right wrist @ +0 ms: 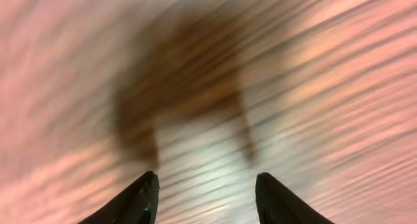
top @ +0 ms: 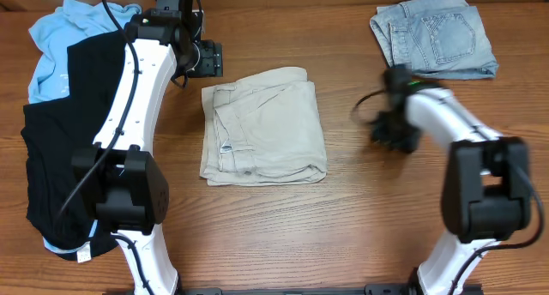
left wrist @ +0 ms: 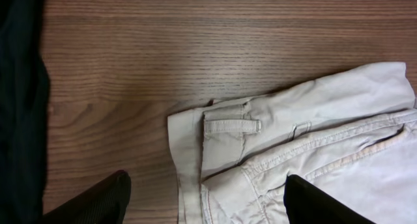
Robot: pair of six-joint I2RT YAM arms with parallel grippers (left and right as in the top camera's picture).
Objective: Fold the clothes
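Where the khaki shorts lie: folded, at the middle of the desk, waistband corner near the left claw.
Left claw: spread apart, empty, held just beyond the shorts' upper-left corner.
Right claw: spread apart, empty, right of the shorts; its wrist view is blurred.
Black garment: heaped left of the shorts, unfolded.
Risk: if only the top layer is pinched, the finished fold could be dragged open.
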